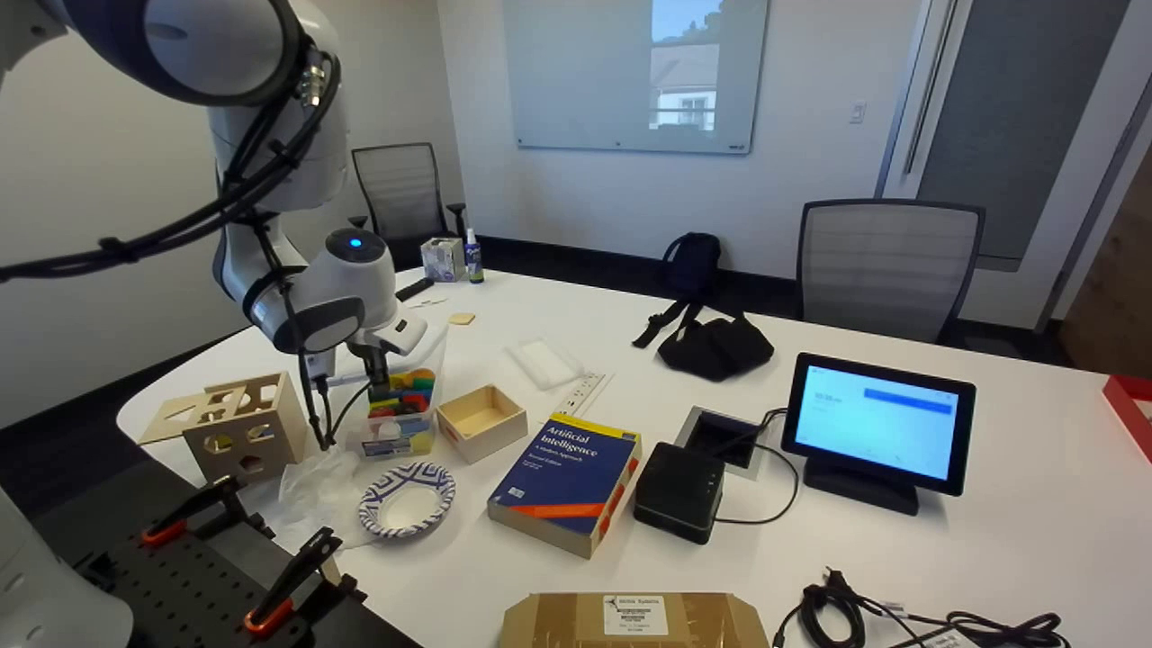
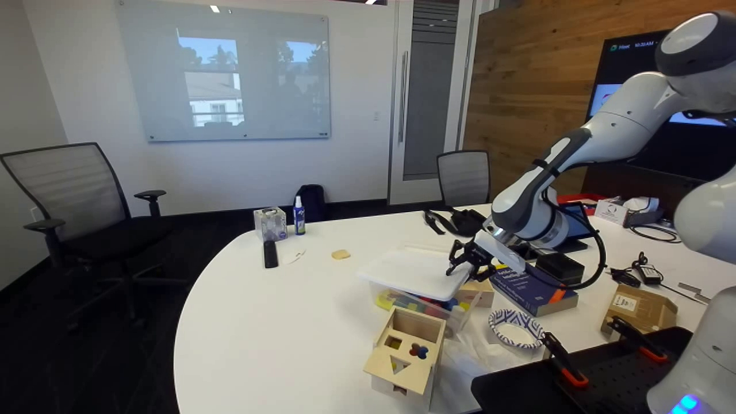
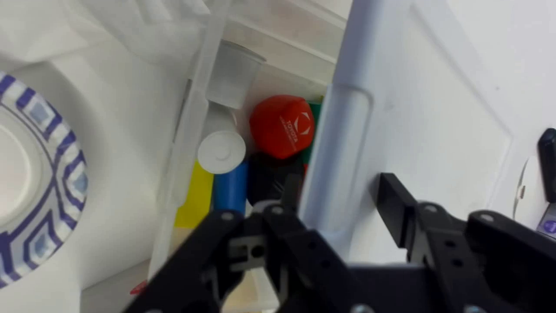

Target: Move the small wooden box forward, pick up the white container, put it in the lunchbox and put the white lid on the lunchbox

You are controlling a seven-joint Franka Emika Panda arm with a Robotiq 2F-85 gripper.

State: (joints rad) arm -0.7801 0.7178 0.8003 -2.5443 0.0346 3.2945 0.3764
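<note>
The white lid (image 2: 411,273) lies over part of a clear bin of toys (image 2: 460,313); it also fills the right of the wrist view (image 3: 434,117). My gripper (image 3: 339,184) is open with the lid's edge between its fingers; in both exterior views it is at the bin (image 1: 378,373) (image 2: 467,271). The small wooden box (image 1: 481,421) stands beside the bin, looking empty. A flat translucent plastic piece lies farther back. A whitish cup (image 3: 234,74) and a white-capped bottle (image 3: 221,150) lie in the bin; I cannot tell which is the white container.
A wooden cube with holes (image 1: 247,423) stands beside the bin. A blue-patterned bowl (image 1: 407,501), a plastic bag (image 1: 315,495) and a thick book (image 1: 571,477) are close by. A power strip (image 1: 580,394), a black box (image 1: 679,490) and a tablet (image 1: 877,423) stand farther off.
</note>
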